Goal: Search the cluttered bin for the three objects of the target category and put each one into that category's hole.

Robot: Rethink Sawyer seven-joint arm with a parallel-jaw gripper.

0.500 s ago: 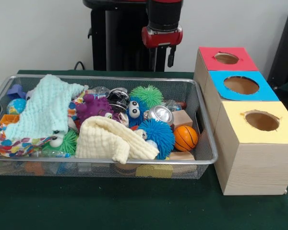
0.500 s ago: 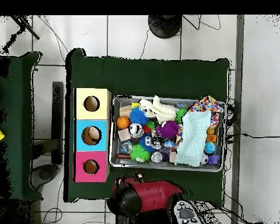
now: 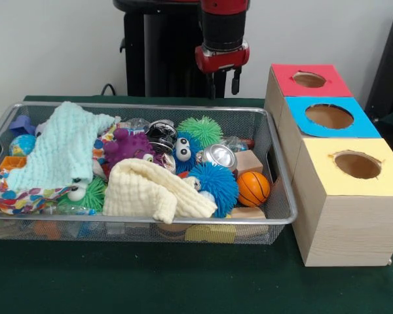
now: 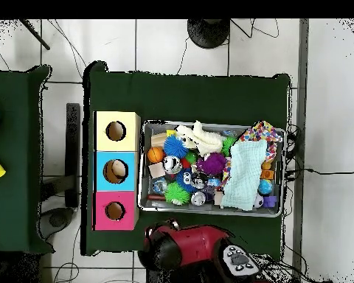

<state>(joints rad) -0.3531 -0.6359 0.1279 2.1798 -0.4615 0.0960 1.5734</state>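
Front view alone shows the gripper point(image 3: 224, 80), hanging above the far rim of the wire-mesh bin point(image 3: 183, 108), its two short dark fingers apart, holding nothing; overhead shows only the red arm body point(image 4: 191, 247). Clear crinkled bottles are mostly buried: one glints behind the mint waffle cloth point(image 3: 60, 149) at the bin's far side point(image 3: 136, 123), another by the green spiky ball point(image 3: 236, 143); third not discernible. Three boxes with round holes: red point(image 3: 309, 80), blue point(image 3: 329, 116), yellow point(image 3: 356, 165). One silver can point(image 3: 218, 157), one basketball point(image 3: 253, 188).
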